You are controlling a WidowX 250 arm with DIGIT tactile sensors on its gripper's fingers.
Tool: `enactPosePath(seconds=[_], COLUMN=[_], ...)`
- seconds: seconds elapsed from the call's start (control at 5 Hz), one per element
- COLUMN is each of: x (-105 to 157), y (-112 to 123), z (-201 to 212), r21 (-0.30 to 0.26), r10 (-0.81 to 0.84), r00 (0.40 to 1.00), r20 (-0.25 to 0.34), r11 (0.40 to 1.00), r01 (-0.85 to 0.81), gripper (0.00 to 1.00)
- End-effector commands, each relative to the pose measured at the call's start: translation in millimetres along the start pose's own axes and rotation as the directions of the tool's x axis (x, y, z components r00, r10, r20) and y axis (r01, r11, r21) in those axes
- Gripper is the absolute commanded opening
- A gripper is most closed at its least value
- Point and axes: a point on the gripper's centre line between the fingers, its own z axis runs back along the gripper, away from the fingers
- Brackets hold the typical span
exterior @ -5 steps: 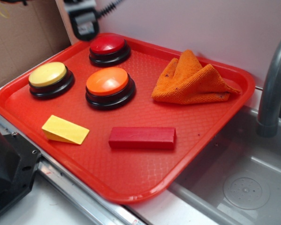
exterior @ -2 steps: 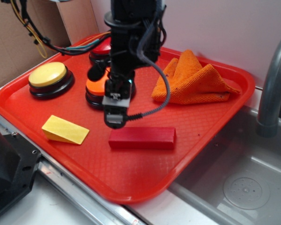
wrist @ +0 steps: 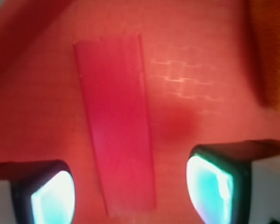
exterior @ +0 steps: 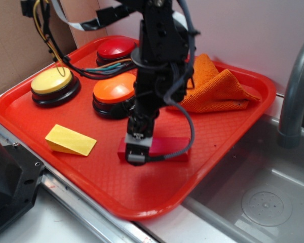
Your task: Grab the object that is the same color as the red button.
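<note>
Block (wrist: 115, 126) lies between end effector (wrist: 130, 189) pads, spread wide, nothing gripped.

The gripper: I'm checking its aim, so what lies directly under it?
Under the open gripper lies the red block, flat on the red tray, between the fingers. The exterior view hides part of the block.

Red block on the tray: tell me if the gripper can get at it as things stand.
Probably yes. The gripper is open directly above the red block, one finger on either side of it in the wrist view, nothing between. The yellow wedge and orange cloth lie well clear.
</note>
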Motion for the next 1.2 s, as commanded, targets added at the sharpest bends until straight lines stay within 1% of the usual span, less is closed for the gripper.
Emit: enactPosePath(seconds=[0.0, 0.2, 0.4, 0.6, 0.8, 1.0], x=[6.9, 2.4, -3.9, -10.7, -30.8, -66.0], y=[-4.9, -4.6, -1.0, 5.4, 17.9, 27.5], z=[-12.2, -9.3, -2.7, 5.2, 42.6, 85.6], r21=[0.016, 0.039, 0.047, 0.056, 0.014, 0.004], r10=[0.025, 0.067, 0.089, 0.114, 0.276, 0.508], r00=[0.998, 0.994, 0.988, 0.984, 0.949, 0.851], r20=[0.05, 0.088, 0.129, 0.139, 0.155, 0.137], r11=[1.0, 0.997, 0.994, 0.991, 0.96, 0.858], r01=[-0.025, -0.071, -0.096, -0.123, -0.281, -0.513], gripper=[1.0, 0.0, 0.0, 0.0, 0.0, 0.0])
